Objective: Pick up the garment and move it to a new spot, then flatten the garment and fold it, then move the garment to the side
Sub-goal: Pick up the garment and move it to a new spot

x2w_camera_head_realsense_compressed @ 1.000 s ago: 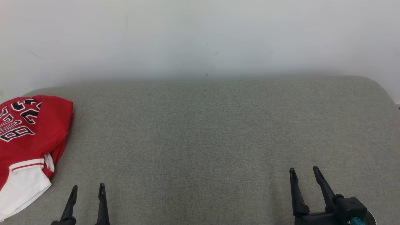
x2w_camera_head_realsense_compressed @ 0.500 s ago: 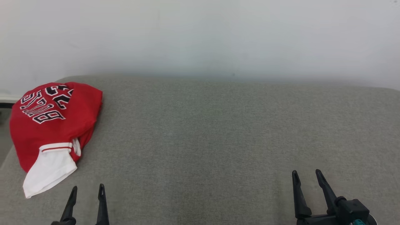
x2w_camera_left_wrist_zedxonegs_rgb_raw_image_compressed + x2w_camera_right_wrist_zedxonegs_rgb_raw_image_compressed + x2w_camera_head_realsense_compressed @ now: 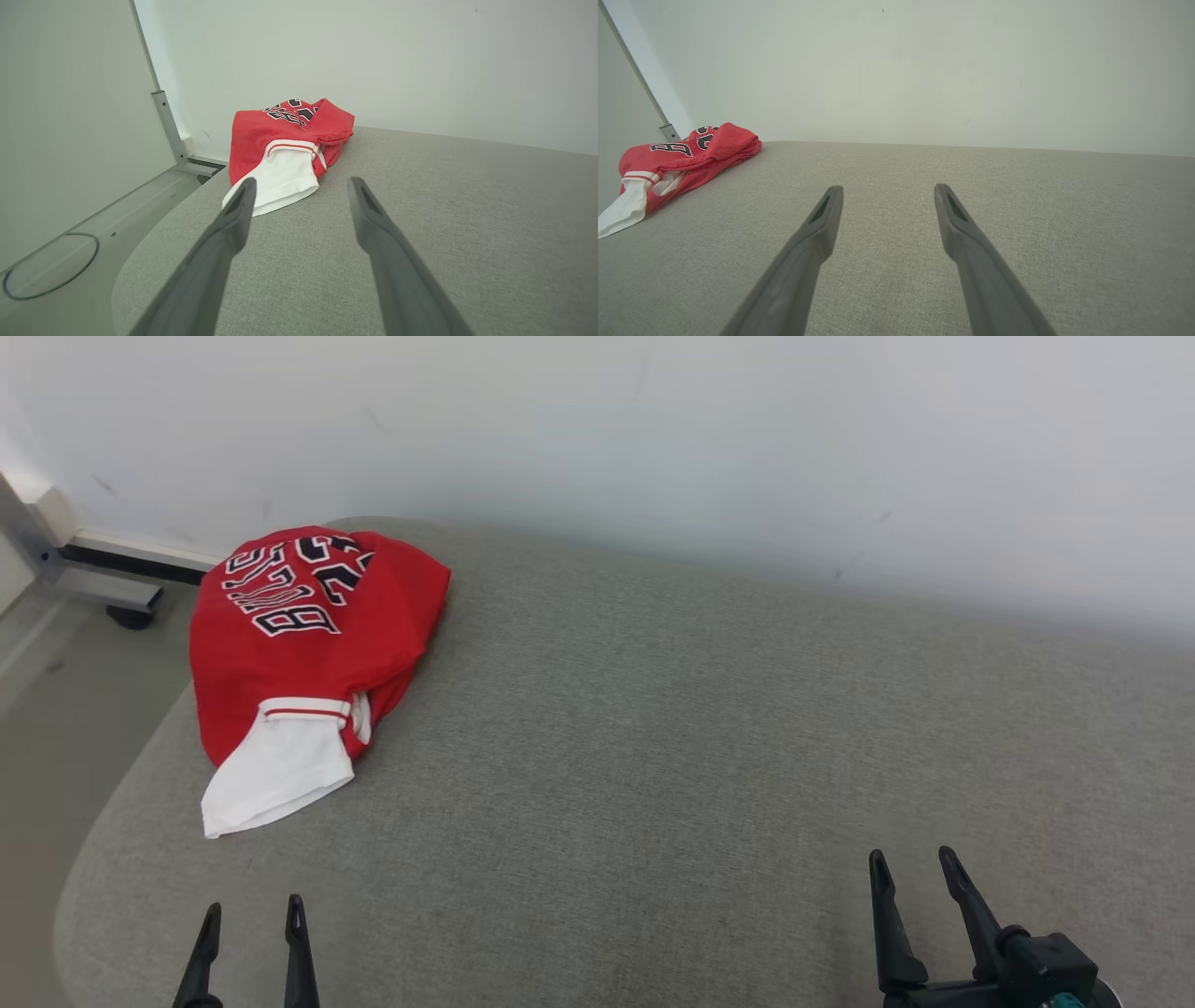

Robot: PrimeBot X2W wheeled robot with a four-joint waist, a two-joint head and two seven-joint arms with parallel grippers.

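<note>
Nearest, at the lower left of the head view: left gripper (image 3: 254,905), dark fingers spread wide, nothing between them, poised above the grey padded surface (image 3: 653,775). Opposite, at the lower right: right gripper (image 3: 911,854), likewise gaping and empty, well apart from any cloth. Seen from the left wrist, fingertips aimed toward the white end of the cloth, short of it, not touching. Seen from the right wrist, bare grey weave between the fingers, the cloth far off to the left.

Further out, toward the far left corner of the pad: garment (image 3: 299,653), a red jersey bunched into a longish mound, lying close to the pad's rounded left edge. Long axis running near to far, leaning slightly rightward with distance in the head view. White sleeve-like end nearest, pointing back toward the left gripper, joined to the red by a white band with a thin red stripe. Red bulk behind it, rising to a rounded hump at the far end. Black lettering outlined in white across that far upper part, turned sideways to the robot, partly lost in the folds and not readable whole. Small flap of white just right of the band.

Beyond the pad's left edge: pale floor (image 3: 47,709), then a metal frame (image 3: 103,565) with a dark foot beneath it. Farthest: plain pale wall (image 3: 700,429), faintly scuffed.
</note>
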